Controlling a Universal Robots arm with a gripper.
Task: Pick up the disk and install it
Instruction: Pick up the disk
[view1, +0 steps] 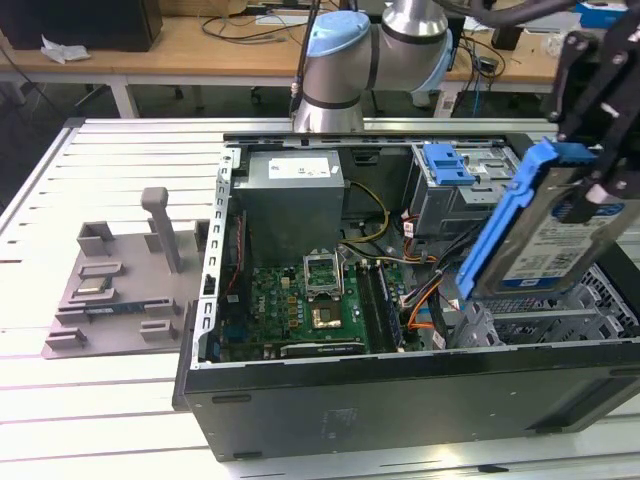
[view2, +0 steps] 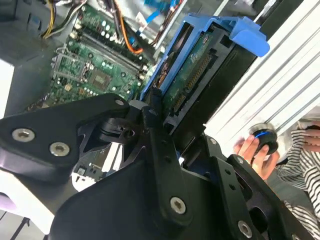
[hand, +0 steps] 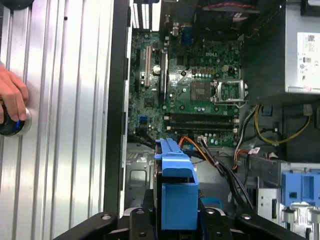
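Fixture, grey plastic, lies on slatted table at the exterior view's left, well apart from claw. Next comes open computer case on its side, with grey power supply at back, green motherboard in front of it and blue latch further toward the exterior view's right. Far right is the claw, clamped on the disk, gripping its upper end. Disk hangs steeply tilted, lifted clear of the case floor, over metal drive cage at the case's right end, not seated in any bay. In both wrist views the jaws sit either side of the disk. Its blue frame sticks out past them, motherboard beyond. Person's hand rests on round black knob on the table, outside the case.
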